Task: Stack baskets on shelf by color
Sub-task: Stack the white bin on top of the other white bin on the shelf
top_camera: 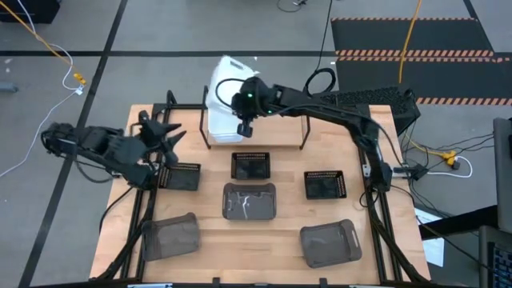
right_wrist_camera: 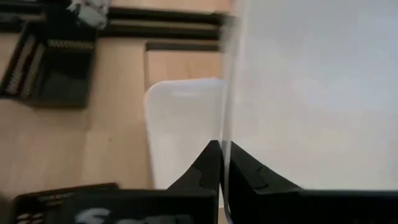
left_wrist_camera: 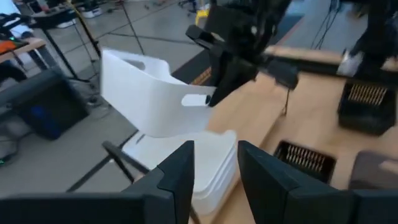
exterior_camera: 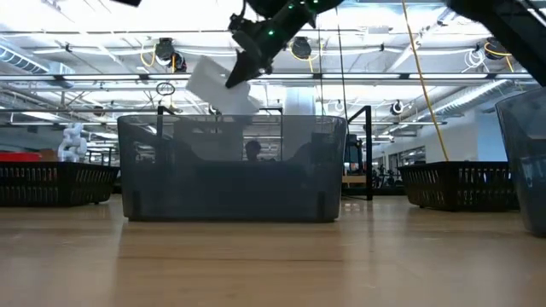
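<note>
- Left hand hovering over the left end of the tabletop, fingers apart and empty, just beside a black mesh basket.
- Further right, at the back of the tabletop: the shelf, with a white stack of nested baskets resting on its left part.
- Right hand above that stack, fingers clamped together on the thin side wall of a third white basket, which hangs tilted in the air, not yet seated.
- Handling, as a judgement: light, stiff plastic with a smooth, likely slippery wall; pinched on one wall only, so prone to swinging or twisting. Better hold along the rim near the handle cut-out, and levelling before nesting.
- Centre of the tabletop: a second black mesh basket, with a translucent grey basket in front of it.
- Right of these: a third black mesh basket.
- Front row: two more grey baskets, one at left, one at right, both still off the shelf.
</note>
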Motion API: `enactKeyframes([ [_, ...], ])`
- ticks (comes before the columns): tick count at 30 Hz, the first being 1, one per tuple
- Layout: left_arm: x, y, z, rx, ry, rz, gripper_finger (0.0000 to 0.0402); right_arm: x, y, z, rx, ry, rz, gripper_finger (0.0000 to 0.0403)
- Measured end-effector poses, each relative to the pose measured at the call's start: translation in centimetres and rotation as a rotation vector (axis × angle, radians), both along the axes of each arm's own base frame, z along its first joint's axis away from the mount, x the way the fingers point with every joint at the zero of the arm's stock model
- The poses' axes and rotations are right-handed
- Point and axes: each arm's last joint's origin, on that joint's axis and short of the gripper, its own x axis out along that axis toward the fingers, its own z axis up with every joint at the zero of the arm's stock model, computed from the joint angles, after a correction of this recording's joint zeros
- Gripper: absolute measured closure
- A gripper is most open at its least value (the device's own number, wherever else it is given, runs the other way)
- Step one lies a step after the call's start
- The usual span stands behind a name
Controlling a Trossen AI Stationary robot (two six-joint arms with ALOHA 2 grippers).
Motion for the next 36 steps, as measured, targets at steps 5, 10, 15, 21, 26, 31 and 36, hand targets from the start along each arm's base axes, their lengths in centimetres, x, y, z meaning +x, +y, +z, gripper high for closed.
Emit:
enactKeyframes([
  [5, 0.6, 0.3, -2.5, 0.018, 0.077, 0.047, 0.0275, 0.7, -0.1, -1.3, 0.048, 0.076, 0.039, 0.0402],
  [10, 1.0, 0.8, -4.4, 0.014, 0.116, 0.102, 0.0275, 0.4, 0.4, -1.4, 0.094, 0.109, 0.094, 0.0403],
  [15, 1.2, 1.2, -5.5, 0.002, 0.13, 0.15, 0.0275, 0.4, 0.7, -1.9, 0.064, 0.147, 0.14, 0.04],
  [21, 1.3, 1.4, -5.9, -0.009, 0.137, 0.165, 0.0275, 0.4, 0.8, -2.5, 0.023, 0.179, 0.187, 0.0399],
  [26, 1.3, 1.4, -6.0, -0.011, 0.139, 0.16, 0.0275, 0.5, 0.7, -2.7, 0.02, 0.166, 0.167, 0.0381],
  [31, 1.3, 1.4, -6.0, -0.026, 0.13, 0.16, 0.0275, 0.6, 0.6, -2.6, 0.006, 0.162, 0.118, 0.032],
  [36, 1.3, 1.4, -6.0, -0.027, 0.129, 0.16, 0.0275, 0.6, 0.8, -2.3, 0.008, 0.14, 0.113, 0.0256],
])
